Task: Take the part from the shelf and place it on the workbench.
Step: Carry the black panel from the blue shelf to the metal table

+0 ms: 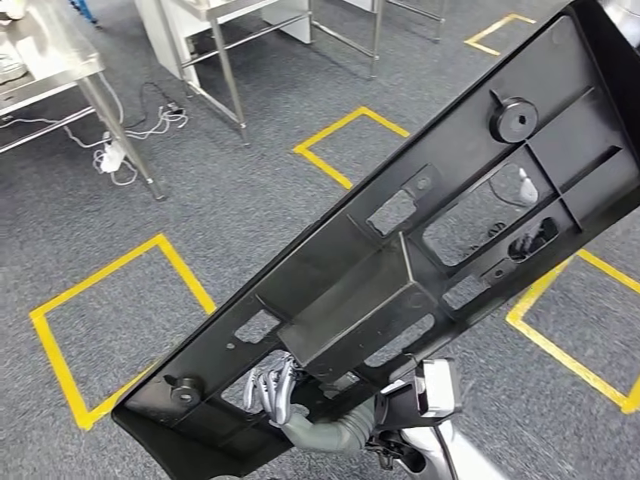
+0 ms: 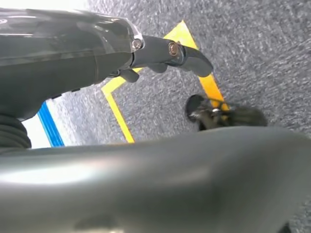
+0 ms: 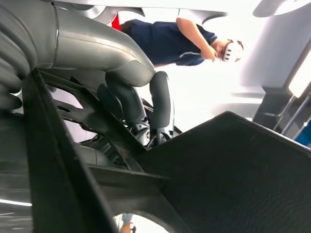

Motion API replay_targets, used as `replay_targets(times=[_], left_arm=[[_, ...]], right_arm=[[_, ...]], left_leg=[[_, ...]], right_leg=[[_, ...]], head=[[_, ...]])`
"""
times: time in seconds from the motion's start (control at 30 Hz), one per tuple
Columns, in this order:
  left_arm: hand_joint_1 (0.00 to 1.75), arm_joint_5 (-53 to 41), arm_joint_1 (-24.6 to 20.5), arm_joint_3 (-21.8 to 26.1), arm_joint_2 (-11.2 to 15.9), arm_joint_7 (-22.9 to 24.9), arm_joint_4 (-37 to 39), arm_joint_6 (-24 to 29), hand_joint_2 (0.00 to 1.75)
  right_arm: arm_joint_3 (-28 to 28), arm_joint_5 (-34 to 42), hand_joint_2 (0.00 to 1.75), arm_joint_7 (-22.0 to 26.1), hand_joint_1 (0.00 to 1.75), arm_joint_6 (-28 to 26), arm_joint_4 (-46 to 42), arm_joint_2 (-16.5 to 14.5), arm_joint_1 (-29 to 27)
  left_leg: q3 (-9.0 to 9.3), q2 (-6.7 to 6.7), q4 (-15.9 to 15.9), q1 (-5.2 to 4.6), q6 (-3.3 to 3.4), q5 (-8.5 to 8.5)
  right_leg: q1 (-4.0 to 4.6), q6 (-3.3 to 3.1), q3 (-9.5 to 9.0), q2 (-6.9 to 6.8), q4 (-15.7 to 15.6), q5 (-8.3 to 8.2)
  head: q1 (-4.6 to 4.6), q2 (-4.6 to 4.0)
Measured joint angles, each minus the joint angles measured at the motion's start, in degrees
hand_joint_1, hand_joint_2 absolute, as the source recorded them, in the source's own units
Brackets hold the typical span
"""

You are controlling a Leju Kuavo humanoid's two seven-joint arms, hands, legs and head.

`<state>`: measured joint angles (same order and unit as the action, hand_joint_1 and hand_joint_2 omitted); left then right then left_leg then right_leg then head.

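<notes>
Black plastic, one part (image 1: 392,270) held by one hand: left hand (image 1: 275,390) empty, right hand (image 3: 139,97) seemingly gripping.

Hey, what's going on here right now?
The humanoid robot is carrying a long black plastic part tilted above grey carpet marked with yellow tape squares. Its left hand is empty, and its right hand holds the part toward its lower end. Metal workbenches stand ahead, so the part isn't set down yet.

The part (image 1: 392,270) is matte black. The floor (image 1: 226,190) is speckled grey carpet with yellow tape squares (image 1: 113,300). The left robot hand (image 1: 275,392) is silvery grey. A person's shirt (image 3: 165,41) is dark blue.
</notes>
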<state>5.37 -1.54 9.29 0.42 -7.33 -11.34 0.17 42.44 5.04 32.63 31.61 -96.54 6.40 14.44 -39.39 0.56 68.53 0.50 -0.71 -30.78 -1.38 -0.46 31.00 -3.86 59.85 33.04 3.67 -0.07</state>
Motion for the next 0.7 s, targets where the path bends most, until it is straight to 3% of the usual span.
replay_targets(times=[0.07, 0.1, 0.13, 0.2, 0.27, 0.3, 0.33, 0.4, 0.43, 0.47, 0.5, 0.57, 0.63, 0.7], left_arm=[[0.00, 0.0, -0.1, 0.0, 0.0, 0.1, 0.0, 0.0, 1.75], [0.00, 0.1, -0.2, 0.1, 0.0, 0.1, 0.0, 0.0, 1.75], [0.00, 0.1, -0.2, 0.1, 0.0, 0.1, 0.0, -0.1, 1.75], [0.00, 0.3, 0.0, 0.3, 0.0, -0.2, 0.0, -0.2, 1.75], [0.00, 0.6, 0.1, 0.7, 0.1, -0.6, 0.0, -0.2, 1.75], [0.00, 0.8, 0.1, 0.8, 0.1, -0.7, 0.0, -0.2, 1.75], [0.00, 1.0, 0.0, 0.9, 0.1, -0.8, 0.0, -0.3, 1.75], [0.00, 1.1, -0.2, 1.2, 0.1, -1.0, 0.0, -0.5, 1.75], [0.00, 1.1, -0.2, 1.3, 0.1, -1.1, 0.0, -0.6, 1.75], [0.00, 1.1, -0.2, 1.4, 0.1, -1.2, 0.0, -0.7, 1.75], [0.00, 1.1, -0.1, 1.5, 0.1, -1.2, 0.0, -0.7, 1.75], [0.00, 1.1, -0.1, 1.6, 0.1, -1.4, 0.0, -0.8, 1.75], [0.00, 1.0, -0.2, 1.7, 0.1, -1.5, 0.0, -0.8, 1.75], [0.00, 0.9, -0.1, 1.8, 0.1, -1.4, 0.0, -0.7, 1.75]], right_arm=[[-0.1, 0.0, 1.75, 0.0, 1.75, 0.2, 0.0, 0.0, 0.3], [-0.1, 0.0, 1.75, -0.1, 1.75, 0.2, 0.0, 0.0, 0.5], [-0.2, -0.1, 1.75, -0.4, 1.75, 0.2, 0.0, 0.0, 0.7], [-0.2, -0.4, 1.75, -1.0, 1.75, -0.2, -0.2, 0.0, 1.1], [-0.3, -0.6, 1.75, -1.3, 1.75, -0.5, -0.5, 0.0, 1.6], [-0.3, -0.7, 1.75, -1.5, 1.75, -0.6, -0.7, 0.2, 1.8], [-0.4, -0.9, 1.75, -1.7, 1.75, -0.6, -0.8, 0.4, 1.8], [-0.5, -1.1, 1.75, -2.1, 1.75, -0.5, -0.9, 0.9, 1.8], [-0.5, -1.2, 1.75, -2.1, 1.75, -0.5, -0.9, 1.1, 1.8], [-0.5, -1.2, 1.75, -2.1, 1.75, -0.5, -0.9, 1.2, 1.8], [-0.5, -1.2, 1.75, -2.1, 1.75, -0.5, -0.9, 1.2, 1.9], [-0.4, -1.2, 1.75, -2.0, 1.75, -0.3, -0.9, 1.2, 2.1], [-0.3, -1.2, 1.75, -2.0, 1.75, 0.0, -0.9, 1.3, 2.2], [-0.2, -1.2, 1.75, -2.0, 1.75, 0.5, -0.9, 1.4, 2.7]], left_leg=[[3.12, 2.26, -6.3, -0.68, 0.69, 2.40], [3.73, 3.04, -7.7, -1.03, 1.04, 2.49], [3.78, 3.16, -7.9, -1.35, 1.36, 2.13], [4.00, 2.14, -8.4, -1.31, 1.94, 2.06], [4.61, 1.07, -9.0, -0.90, 2.51, 2.17], [4.86, 0.52, -9.2, -0.68, 2.76, 2.20], [4.96, -0.12, -9.3, -0.63, 2.95, 2.13], [5.15, -1.66, -9.3, -0.61, 3.15, 1.97], [5.32, -2.50, -9.2, -0.60, 3.17, 1.86], [5.57, -3.33, -9.2, -0.55, 3.09, 1.72], [5.86, -4.15, -9.2, -0.49, 2.95, 1.53], [6.06, -5.69, -8.9, -0.42, 2.44, 1.12], [5.69, -7.03, -8.7, -0.30, 1.92, 0.99], [5.42, -8.14, -8.8, -0.12, 1.50, 1.02]], right_leg=[[0.19, 0.37, -0.65, -1.22, -0.1, 0.53], [0.29, 0.62, -0.82, -1.75, -0.2, 0.72], [0.35, 0.90, -0.97, -2.32, -0.3, 0.84], [0.31, 1.52, -1.53, -2.83, -0.5, 1.24], [0.23, 1.93, -1.02, -0.32, 1.5, 2.75], [0.17, 2.01, 0.32, 1.48, 4.2, 4.17], [0.20, 2.03, 2.39, 2.79, 8.0, 5.74], [0.21, 2.12, 6.54, 3.51, 14.6, 7.36], [0.21, 2.15, 7.51, 3.60, 15.4, 6.51], [0.18, 2.17, 7.36, 3.74, 13.8, 4.52], [0.11, 2.19, 6.29, 4.26, 10.4, 1.82], [-0.21, 2.14, 3.84, 7.07, 3.5, -1.82], [-0.32, 1.85, 2.89, 8.89, 0.9, -2.27], [-0.31, 1.30, 2.62, 7.78, 0.6, -2.15]], head=[[0.01, 0.00], [-0.01, 0.00], [-0.01, 0.00], [-0.03, 0.00], [-0.07, 0.00], [-0.11, 0.00], [-0.15, 0.00], [-0.18, 0.00], [-0.17, 0.00], [-0.17, 0.00], [-0.17, 0.00], [-0.15, 0.00], [-0.11, 0.00], [-0.12, 0.00]])
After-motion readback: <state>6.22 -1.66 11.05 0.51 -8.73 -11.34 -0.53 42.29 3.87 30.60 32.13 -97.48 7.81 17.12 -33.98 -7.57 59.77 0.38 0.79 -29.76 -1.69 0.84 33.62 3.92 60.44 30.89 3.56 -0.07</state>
